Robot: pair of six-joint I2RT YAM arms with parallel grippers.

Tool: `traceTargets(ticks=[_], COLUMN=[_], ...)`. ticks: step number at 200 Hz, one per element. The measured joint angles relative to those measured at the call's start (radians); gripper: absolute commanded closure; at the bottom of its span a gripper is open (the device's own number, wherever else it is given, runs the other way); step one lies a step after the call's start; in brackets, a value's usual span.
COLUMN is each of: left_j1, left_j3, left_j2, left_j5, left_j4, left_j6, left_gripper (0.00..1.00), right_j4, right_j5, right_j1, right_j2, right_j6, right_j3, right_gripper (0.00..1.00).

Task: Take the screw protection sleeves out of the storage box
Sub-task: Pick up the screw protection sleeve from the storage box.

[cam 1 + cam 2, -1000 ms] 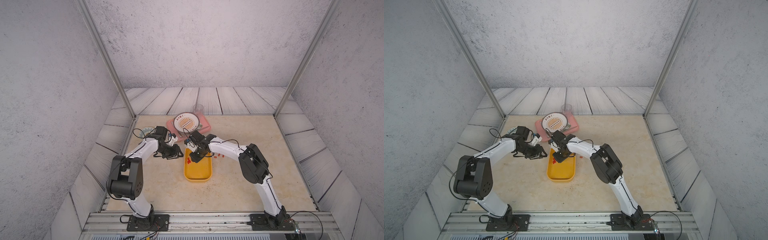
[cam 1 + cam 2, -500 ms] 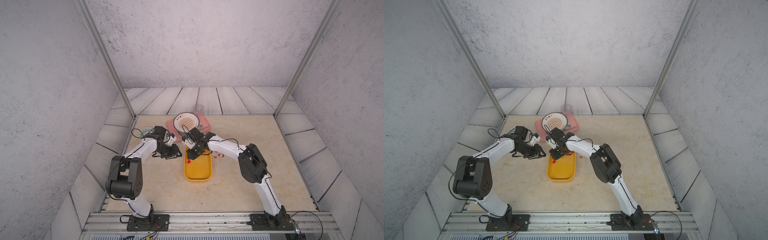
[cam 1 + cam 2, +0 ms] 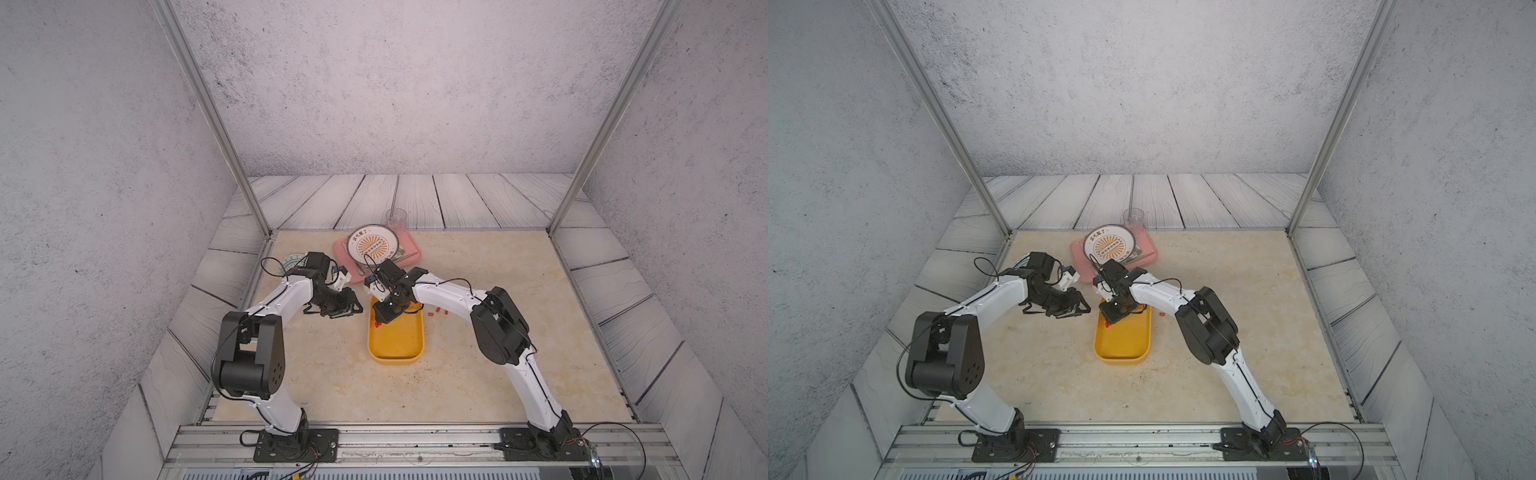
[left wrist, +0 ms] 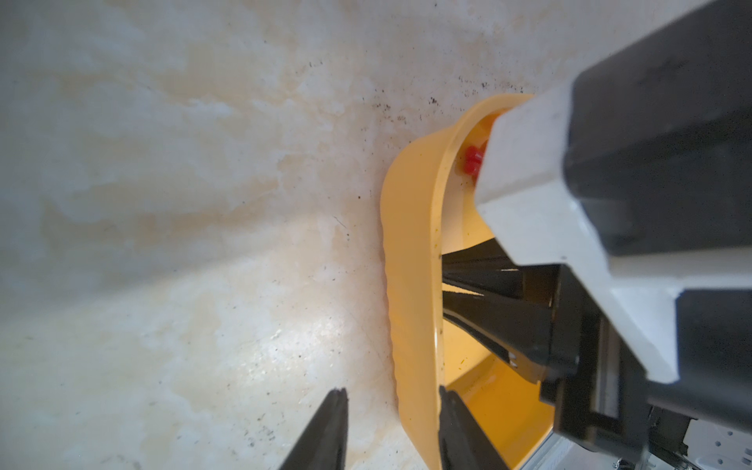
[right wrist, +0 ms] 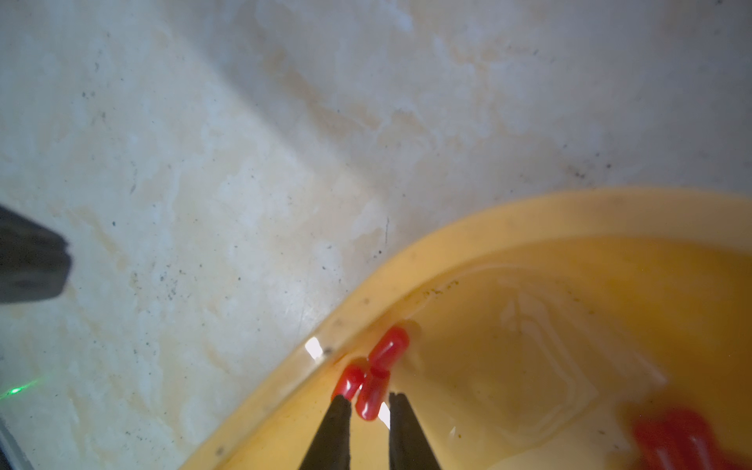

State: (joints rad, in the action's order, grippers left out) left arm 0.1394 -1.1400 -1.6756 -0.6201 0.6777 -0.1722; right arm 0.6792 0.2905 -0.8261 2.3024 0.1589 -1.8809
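Nearest, a shallow yellow plastic storage box (image 3: 395, 359) holds tiny red cylindrical screw protection sleeves (image 5: 388, 350) in its far half. The right gripper (image 5: 369, 398), slightly parted, straddles one sleeve; the left gripper (image 4: 392, 392), part open, hovers above the table just left of the box. Loose sleeves (image 3: 436, 311) lie beside it on the beige table (image 3: 332, 374). Beyond, a flat pink tray (image 3: 409, 249) holds a round patterned plate (image 3: 376, 245).

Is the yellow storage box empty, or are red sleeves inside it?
Not empty: red sleeves lie inside the storage box by its wall, at the right hand.
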Motion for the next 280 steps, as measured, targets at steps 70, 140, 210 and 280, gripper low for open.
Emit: traceTargets(ticks=[70, 140, 210, 280], left_j1=[0.000, -0.005, -0.009, -0.010], left_j3=[0.000, 0.000, 0.000, 0.000], left_j2=[0.000, 0.000, 0.000, 0.000], left_j5=[0.000, -0.001, -0.001, -0.002], left_j4=[0.000, 0.000, 0.000, 0.000], left_j6=[0.000, 0.000, 0.000, 0.000], left_gripper=[0.59, 0.59, 0.59, 0.59], right_j4=[0.001, 0.001, 0.009, 0.031], right_j5=[0.011, 0.011, 0.003, 0.037], right_j1=[0.000, 0.000, 0.002, 0.027], right_j2=[0.026, 0.031, 0.032, 0.029], right_j6=[0.010, 0.011, 0.013, -0.011], right_j3=[-0.010, -0.010, -0.016, -0.023], right_gripper=[0.81, 0.83, 0.90, 0.92])
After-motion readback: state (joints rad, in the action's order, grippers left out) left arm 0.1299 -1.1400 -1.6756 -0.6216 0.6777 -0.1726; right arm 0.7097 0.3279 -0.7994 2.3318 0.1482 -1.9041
